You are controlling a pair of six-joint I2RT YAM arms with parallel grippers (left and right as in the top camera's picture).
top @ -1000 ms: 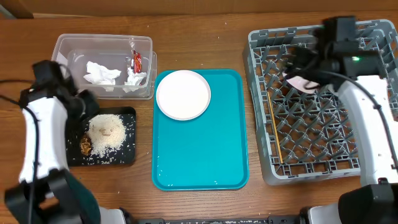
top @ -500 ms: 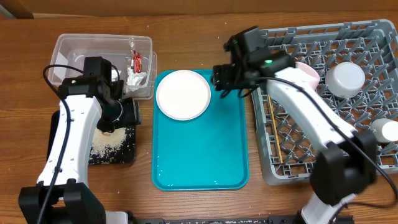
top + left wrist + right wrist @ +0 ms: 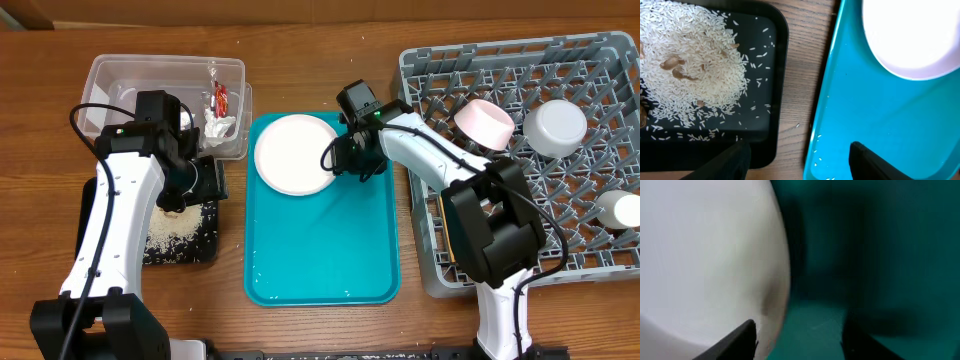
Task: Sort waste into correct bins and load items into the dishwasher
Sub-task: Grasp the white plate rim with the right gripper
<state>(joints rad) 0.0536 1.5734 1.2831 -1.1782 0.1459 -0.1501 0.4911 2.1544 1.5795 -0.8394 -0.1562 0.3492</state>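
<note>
- Overhead: right of the teal tray (image 3: 320, 250), the dish rack (image 3: 585, 260) already holds bowls (image 3: 484, 122), a cup (image 3: 620, 210) and chopsticks (image 3: 441, 225). Left of it, the clear tub (image 3: 120, 75) holds tissue (image 3: 218, 127) and the wrapper (image 3: 219, 97). Only the plate (image 3: 296, 153), at the tray's far end, looks unloaded.
- Left wrist: the left gripper (image 3: 800, 160) hangs open and empty over the tray's left edge, with rice (image 3: 695, 75) in the black tray (image 3: 777, 60) beside it.
- Right wrist: the right gripper (image 3: 800, 340) is spread across the plate's rim, not yet closed.

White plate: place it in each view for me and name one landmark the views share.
Overhead: plate at the top left of the teal tray.
Left wrist: plate in the top right corner, cut off by the frame.
Right wrist: plate fills the left half, close and blurred.
Shared landmark: the teal tray under it, seen in all three views.
</note>
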